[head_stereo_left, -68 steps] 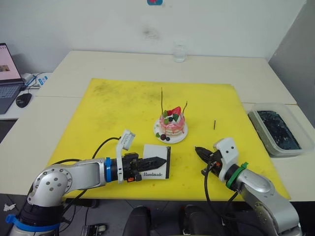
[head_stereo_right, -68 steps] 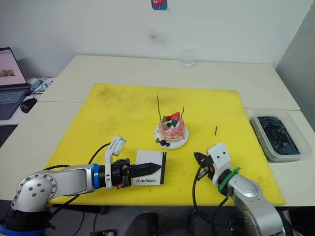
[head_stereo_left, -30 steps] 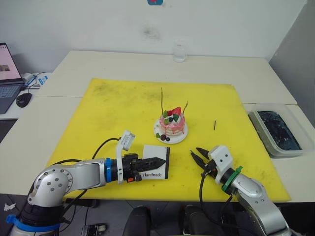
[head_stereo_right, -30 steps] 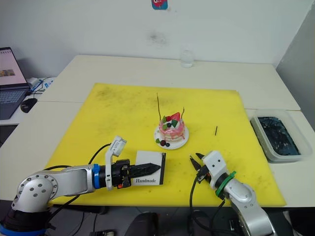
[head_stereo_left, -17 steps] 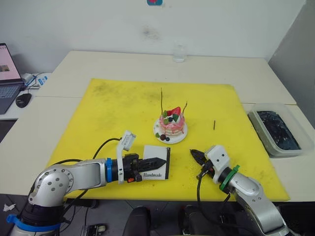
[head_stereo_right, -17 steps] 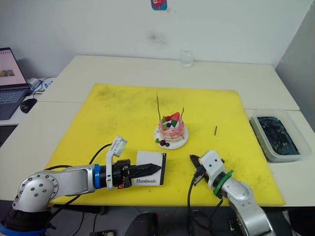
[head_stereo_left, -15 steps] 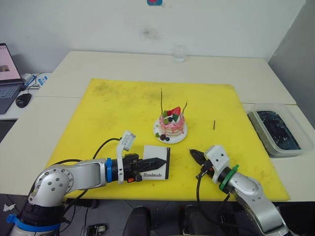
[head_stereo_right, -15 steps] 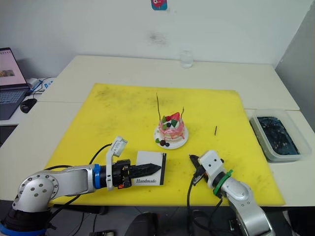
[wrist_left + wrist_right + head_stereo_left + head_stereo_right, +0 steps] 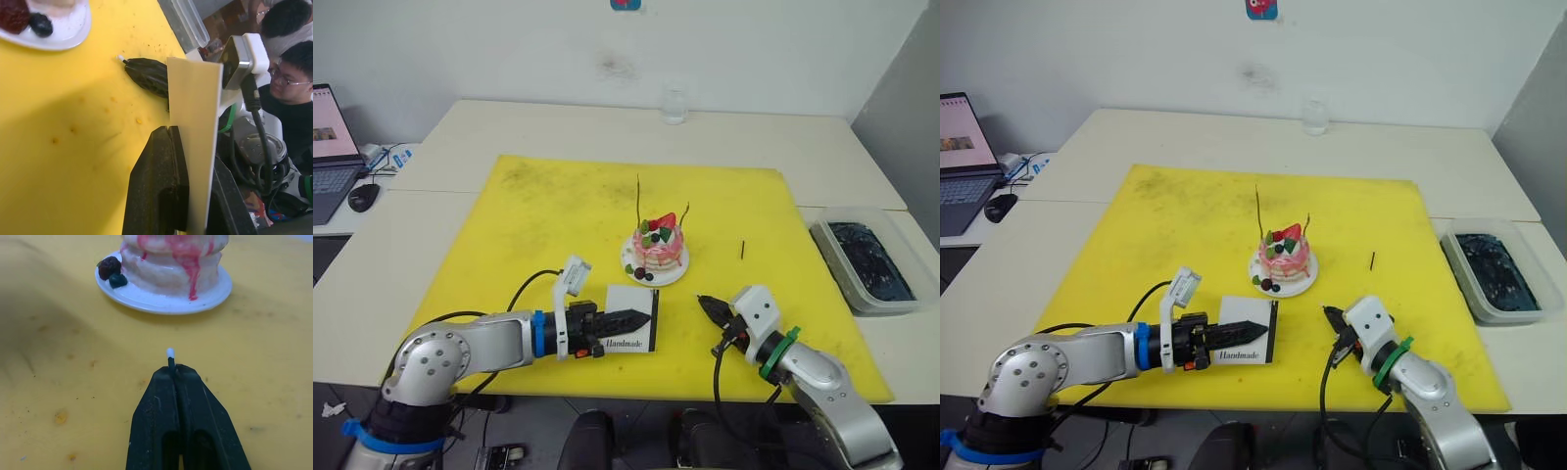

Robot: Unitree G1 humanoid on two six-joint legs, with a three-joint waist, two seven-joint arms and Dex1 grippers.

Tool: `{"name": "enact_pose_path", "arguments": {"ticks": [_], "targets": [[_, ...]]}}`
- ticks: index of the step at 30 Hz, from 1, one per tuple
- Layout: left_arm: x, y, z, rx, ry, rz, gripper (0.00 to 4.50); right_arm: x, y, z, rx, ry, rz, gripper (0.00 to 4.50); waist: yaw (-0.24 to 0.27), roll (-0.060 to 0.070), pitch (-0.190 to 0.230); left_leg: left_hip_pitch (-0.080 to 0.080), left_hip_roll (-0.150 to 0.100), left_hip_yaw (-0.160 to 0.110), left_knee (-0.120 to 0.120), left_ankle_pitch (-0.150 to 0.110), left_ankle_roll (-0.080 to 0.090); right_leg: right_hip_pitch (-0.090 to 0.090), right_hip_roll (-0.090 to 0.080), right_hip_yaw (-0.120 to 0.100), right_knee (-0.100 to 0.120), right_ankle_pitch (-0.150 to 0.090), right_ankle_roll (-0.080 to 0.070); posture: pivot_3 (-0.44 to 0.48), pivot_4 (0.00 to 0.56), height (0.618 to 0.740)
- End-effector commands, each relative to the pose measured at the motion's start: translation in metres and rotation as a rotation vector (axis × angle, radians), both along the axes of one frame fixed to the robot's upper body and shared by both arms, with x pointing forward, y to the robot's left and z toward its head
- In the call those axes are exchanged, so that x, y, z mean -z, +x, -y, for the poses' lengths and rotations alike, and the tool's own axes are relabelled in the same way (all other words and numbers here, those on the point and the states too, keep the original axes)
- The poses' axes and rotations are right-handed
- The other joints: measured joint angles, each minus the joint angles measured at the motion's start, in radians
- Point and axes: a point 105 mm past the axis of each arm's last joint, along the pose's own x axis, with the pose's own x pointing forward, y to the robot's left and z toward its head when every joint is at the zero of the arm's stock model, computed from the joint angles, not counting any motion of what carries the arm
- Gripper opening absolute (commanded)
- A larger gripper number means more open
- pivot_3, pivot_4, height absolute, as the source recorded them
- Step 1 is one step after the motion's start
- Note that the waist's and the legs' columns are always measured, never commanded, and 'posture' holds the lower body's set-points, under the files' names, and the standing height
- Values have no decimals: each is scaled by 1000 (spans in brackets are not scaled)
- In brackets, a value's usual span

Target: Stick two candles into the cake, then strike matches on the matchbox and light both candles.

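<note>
In front of the cake [image 9: 655, 253], on the yellow mat [image 9: 538, 225], the matchbox [image 9: 633, 318] is held on edge, clamped between the fingers of the left gripper [image 9: 628, 320]. Just to the right of the cake's near side, the right gripper [image 9: 713, 308] is pressed shut on a match [image 9: 170, 356], whose white tip is seen poking out beyond the fingertips and aimed toward the cake's plate. Both candles [image 9: 639, 204] are already planted upright in the cake, and a second match [image 9: 743, 250] is left lying on the mat well to the cake's right. The strike is judged to be the step in hand. Very little of the match is exposed, so the fingertips rather than the head could be dragged along the striking edge, and no flame would be raised. The thin stick could also be snapped, or the box twisted out of its grip, if the stroke is pressed too hard.
</note>
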Motion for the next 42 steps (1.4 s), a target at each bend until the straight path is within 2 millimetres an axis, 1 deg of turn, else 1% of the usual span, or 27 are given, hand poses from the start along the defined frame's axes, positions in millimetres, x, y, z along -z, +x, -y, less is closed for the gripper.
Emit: {"name": "enact_pose_path", "arguments": {"ticks": [1, 4, 7, 10, 16, 25, 36, 42], "targets": [[-10, 11, 13, 2, -15, 84, 0, -42, -7, -3, -77, 0, 110, 26, 1, 0, 0, 0, 0, 0, 0, 0, 0, 0, 0, 0, 0, 0, 0, 0, 150, 740], [-13, 19, 24, 9, -23, 119, 0, -66, -17, -8, -175, -49, 153, 26, 0, 0, 0, 0, 0, 0, 1, 0, 0, 0, 1, 0, 0, 1, 1, 0, 150, 740], [-13, 23, 29, 19, -19, 142, 0, -76, -24, -11, -245, -123, 161, 26, -1, 0, 0, 0, 0, 0, 1, 0, 0, 0, 2, 0, 0, 1, 1, 0, 150, 740], [-14, 24, 33, 44, -7, 174, 0, -84, -23, -15, -271, -187, 184, 26, -1, 0, 0, -1, -1, -1, 0, 0, 0, 0, 3, 0, 0, 0, 1, 0, 150, 740], [-15, 22, 35, 56, 8, 217, 0, -82, -20, -19, -283, -264, 176, 26, -1, 0, 0, -1, -1, -1, 1, 0, 0, 0, 3, 0, 0, 0, 1, 0, 150, 740], [-14, 21, 35, 40, 22, 273, 0, -77, -21, -21, -323, -335, 170, 26, -1, 0, 0, -1, 0, -1, 1, 0, 0, 0, 2, 0, 0, 1, 1, 0, 150, 740], [-10, 23, 35, 42, 29, 286, 0, -73, -17, -22, -332, -363, 158, 26, -1, 0, 0, -1, 0, -1, 1, 0, 0, 0, 3, 0, 0, 1, 1, 0, 150, 740], [-10, 20, 36, 54, 25, 291, 0, -70, -14, -22, -325, -367, 152, 26, -1, 0, 0, -1, 0, -1, 2, 0, 0, 0, 3, 0, 0, 1, 1, 0, 150, 740]]}}
